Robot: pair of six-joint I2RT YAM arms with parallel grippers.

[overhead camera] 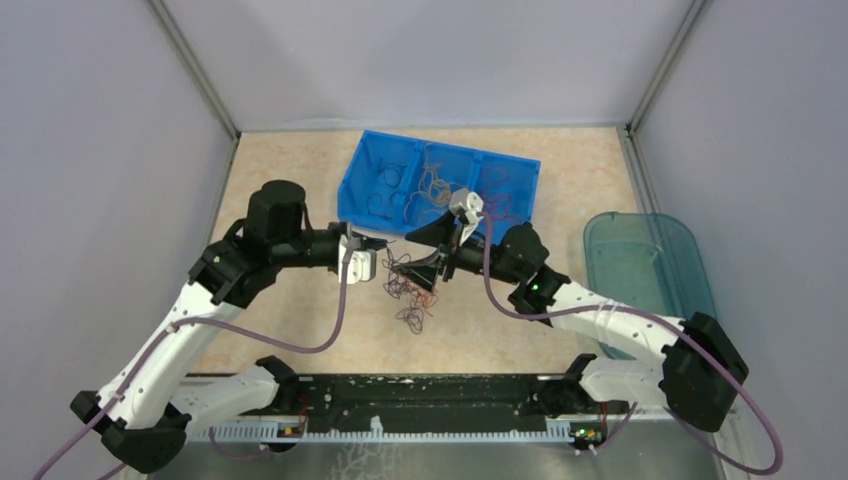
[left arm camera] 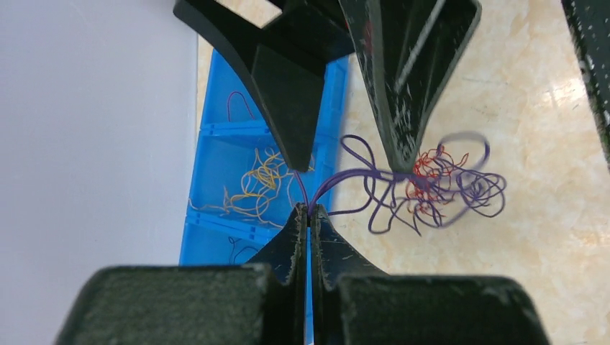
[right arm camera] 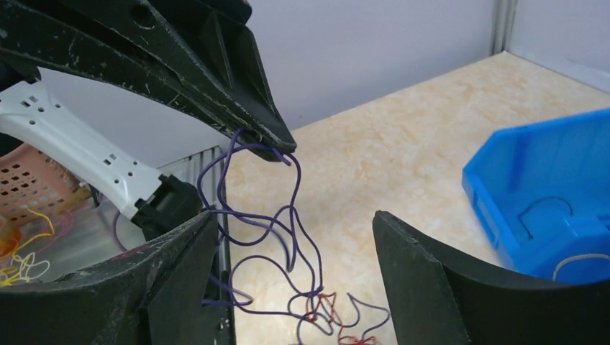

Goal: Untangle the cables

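A tangle of thin purple and red cables (overhead camera: 408,288) lies and partly hangs on the tabletop in front of the blue bin (overhead camera: 370,190). My left gripper (left arm camera: 309,210) is shut on purple strands, which run up from the tangle (left arm camera: 439,188). In the right wrist view the left gripper's fingers (right arm camera: 237,108) pinch those purple cables (right arm camera: 288,237) from above. My right gripper (right arm camera: 295,215) is open, and the strands dangle between its fingers without being pinched. Red strands (right arm camera: 331,310) sit low in the knot. Both grippers (overhead camera: 385,244) (overhead camera: 418,256) meet tip to tip over the tangle.
The blue bin (left arm camera: 216,165) has compartments holding orange-yellow strands (left arm camera: 252,188), purple ones and red ones. A translucent teal tub (overhead camera: 640,262) stands at the right. Grey walls close in the left, back and right. A black rail (overhead camera: 400,410) runs along the near edge.
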